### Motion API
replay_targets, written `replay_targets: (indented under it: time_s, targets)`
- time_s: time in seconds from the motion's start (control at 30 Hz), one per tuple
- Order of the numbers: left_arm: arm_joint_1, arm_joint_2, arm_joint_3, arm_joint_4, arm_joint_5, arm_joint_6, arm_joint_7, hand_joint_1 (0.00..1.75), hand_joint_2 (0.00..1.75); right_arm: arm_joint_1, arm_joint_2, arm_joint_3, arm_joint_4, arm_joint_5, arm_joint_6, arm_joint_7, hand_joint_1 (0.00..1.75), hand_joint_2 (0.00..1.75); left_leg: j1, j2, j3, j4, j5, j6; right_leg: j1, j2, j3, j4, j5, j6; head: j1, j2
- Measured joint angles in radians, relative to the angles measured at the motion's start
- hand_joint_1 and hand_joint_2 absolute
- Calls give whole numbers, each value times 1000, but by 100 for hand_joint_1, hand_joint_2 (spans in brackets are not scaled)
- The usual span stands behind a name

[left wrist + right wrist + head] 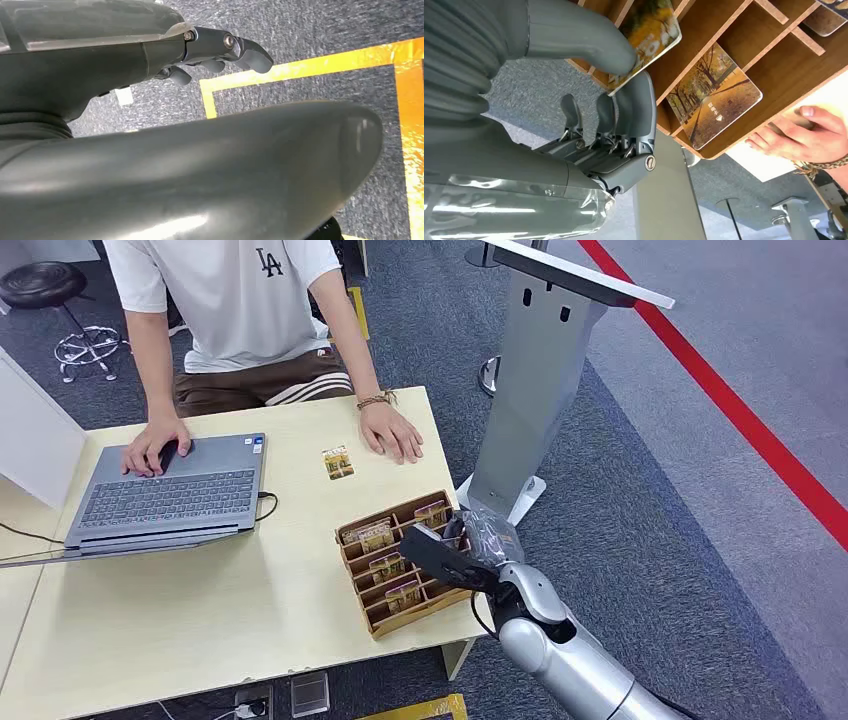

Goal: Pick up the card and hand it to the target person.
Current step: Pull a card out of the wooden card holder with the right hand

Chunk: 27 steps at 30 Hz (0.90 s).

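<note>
At the near right corner of the pale wooden table [200, 620], a brown card rack [400, 565] with slotted compartments holds several cards printed with autumn trees. The right hand [445, 552] reaches over the rack's right end from the silver arm below. In the right wrist view the right hand [609, 95] pinches a card [651, 32] between the thick grey thumb [579, 35] and the darker fingers [636, 107], the card's lower edge resting against those fingers; whether it is wholly free of its compartment is hard to tell from this close angle. Another card [711, 92] leans in a neighbouring compartment just beside it.

Across the table sits a person [235, 310] in a white shirt, one hand [392, 430] flat on the tabletop, the other on a grey laptop [170, 495]. A single card [338, 462] lies on the table between the laptop and that flat hand, well apart from the rack.

The left hand [210, 52] hangs above grey carpet [320, 30] marked with yellow tape [300, 70], its fingers loosely bent and nothing in them.
</note>
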Motion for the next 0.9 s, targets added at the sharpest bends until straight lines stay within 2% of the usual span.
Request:
replay_targets:
  time_s: [0.03, 0.17, 0.33, 0.9]
  targets:
    - [0, 0, 0, 0, 0, -6, -4, 0, 0, 0, 0, 0, 0, 0, 0, -1, 141, 175, 0, 0, 0, 0, 0, 0, 0, 0, 0, 0, 0, 0, 0, 0]
    - [0, 0, -1, 0, -1, -51, -42, 0, 175, 0, 0, 0, 0, -6, -2, -4, 140, 175, 0, 0, 0, 0, 0, 0, 0, 0, 0, 0, 0, 0, 0, 0]
    - [-2, 1, -7, 0, -13, -52, -78, 0, 175, 0, 0, 0, 0, -16, -10, -8, 138, 175, 0, 0, 0, 0, 0, 0, 0, 0, 0, 0, 0, 0, 0, 0]
    - [-3, 7, -15, 0, -8, -45, -80, 0, 175, 0, -1, 0, -3, -33, -22, -26, 138, 175, 0, 0, 0, 0, 0, 0, 0, 0, 0, 0, 0, 0, 0, 0]
